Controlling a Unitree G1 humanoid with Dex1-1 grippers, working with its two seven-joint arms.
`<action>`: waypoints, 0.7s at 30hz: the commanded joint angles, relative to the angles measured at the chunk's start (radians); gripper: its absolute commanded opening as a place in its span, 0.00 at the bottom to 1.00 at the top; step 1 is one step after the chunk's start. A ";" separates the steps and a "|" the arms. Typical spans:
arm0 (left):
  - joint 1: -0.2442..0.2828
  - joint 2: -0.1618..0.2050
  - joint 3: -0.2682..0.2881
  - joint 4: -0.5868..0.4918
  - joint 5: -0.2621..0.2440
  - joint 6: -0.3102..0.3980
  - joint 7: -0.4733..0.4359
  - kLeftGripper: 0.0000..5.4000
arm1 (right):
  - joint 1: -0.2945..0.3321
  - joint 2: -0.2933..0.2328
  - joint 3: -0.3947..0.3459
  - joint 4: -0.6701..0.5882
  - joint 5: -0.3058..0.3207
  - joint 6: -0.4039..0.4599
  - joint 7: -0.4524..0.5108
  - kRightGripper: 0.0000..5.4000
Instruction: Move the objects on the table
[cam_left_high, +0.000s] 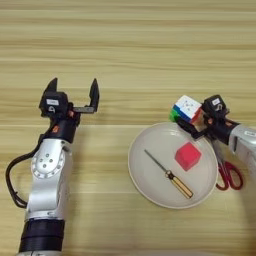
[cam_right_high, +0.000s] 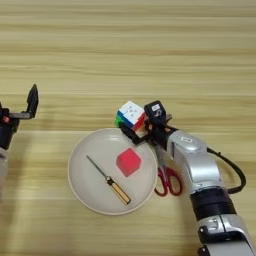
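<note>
While you watch from above: both arms reach over the table (cam_left_high: 130, 45), one at each side.
Right gripper (cam_right_high: 139, 126): your working claw sits at the far right rim of the plate (cam_right_high: 80, 187), its two black fingers open around the puzzle cube (cam_right_high: 131, 114).
Puzzle cube: between those fingers, not yet held, white face up, tilted, at the plate's far edge; you cannot tell whether it touches the wood.
Scissors (cam_right_high: 166, 177): just behind the claw toward you, under the right forearm, red handles showing beside the plate's right rim, blades pointing up toward the claw.
Red block (cam_right_high: 128, 162): inside the plate, just near of the claw.
Screwdriver (cam_right_high: 110, 182): in the plate, left of the block, lying diagonally, amber handle toward you.
Left gripper (cam_left_high: 73, 90): well apart to the left, fingers spread wide, holding nothing.
</note>
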 joint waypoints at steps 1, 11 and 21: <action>-0.007 0.001 -0.003 -0.004 0.000 -0.006 0.001 1.00 | -0.020 0.000 0.005 -0.005 -0.011 -0.019 0.004 0.84; -0.005 0.000 -0.004 -0.004 0.002 -0.007 0.003 1.00 | -0.020 0.002 0.003 -0.006 -0.011 -0.033 -0.002 0.62; -0.004 0.000 -0.004 -0.006 0.002 -0.007 0.003 1.00 | -0.028 0.006 -0.017 -0.007 -0.004 -0.049 -0.019 0.62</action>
